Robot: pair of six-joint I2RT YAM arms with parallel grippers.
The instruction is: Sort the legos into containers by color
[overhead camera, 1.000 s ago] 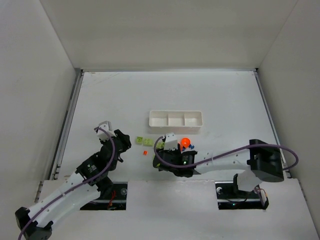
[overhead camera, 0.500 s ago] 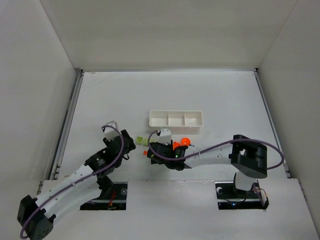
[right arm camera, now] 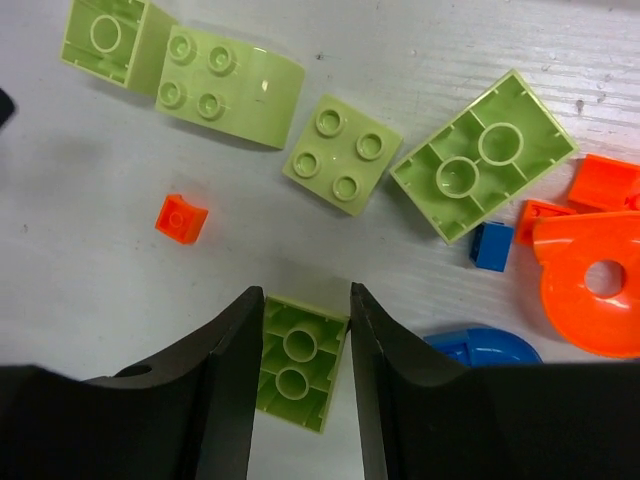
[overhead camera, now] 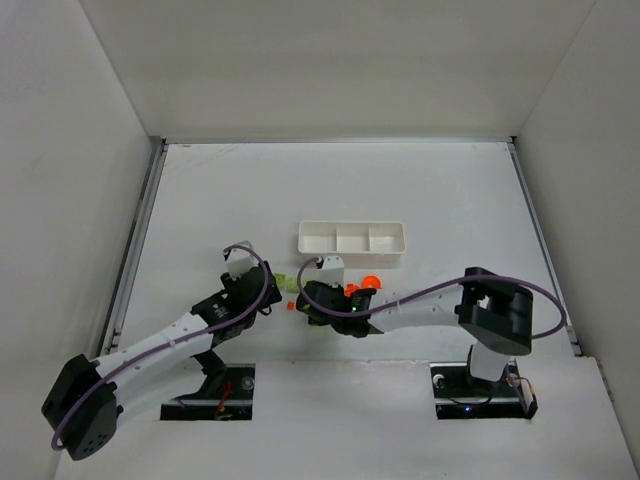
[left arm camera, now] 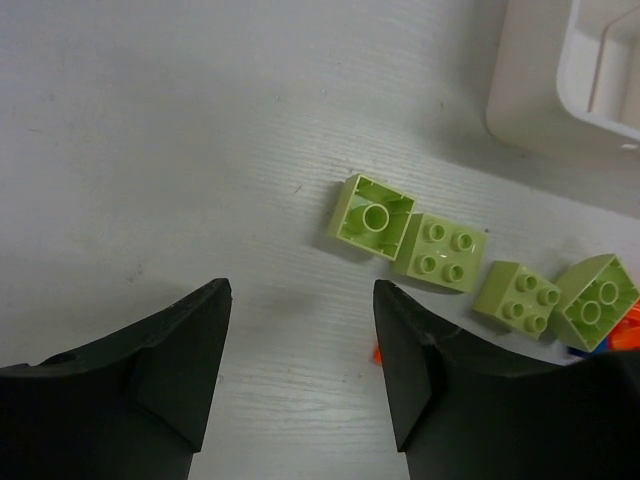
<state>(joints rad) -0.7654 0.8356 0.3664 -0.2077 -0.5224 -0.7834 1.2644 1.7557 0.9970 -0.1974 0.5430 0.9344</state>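
Note:
My right gripper (right arm camera: 303, 300) is shut on an upside-down lime-green lego (right arm camera: 298, 375), one jaw on each side of it, just above the table. Beyond it lie several lime-green legos (right arm camera: 342, 153), a tiny orange cube (right arm camera: 181, 217), an orange ring piece (right arm camera: 590, 285), a tiny blue brick (right arm camera: 492, 246) and a blue curved piece (right arm camera: 480, 347). My left gripper (left arm camera: 300, 370) is open and empty over bare table, with lime-green legos (left arm camera: 441, 252) just ahead of it. The white tray (overhead camera: 352, 240) with three compartments stands beyond both grippers (overhead camera: 268, 295) (overhead camera: 303, 303).
The tray's corner (left arm camera: 560, 90) shows at the top right of the left wrist view. The two grippers sit close together over the lego pile (overhead camera: 284, 281). White walls enclose the table on three sides.
My left arm has swung right, toward the green legos. My right gripper has moved slightly left and now sits next to the left gripper.

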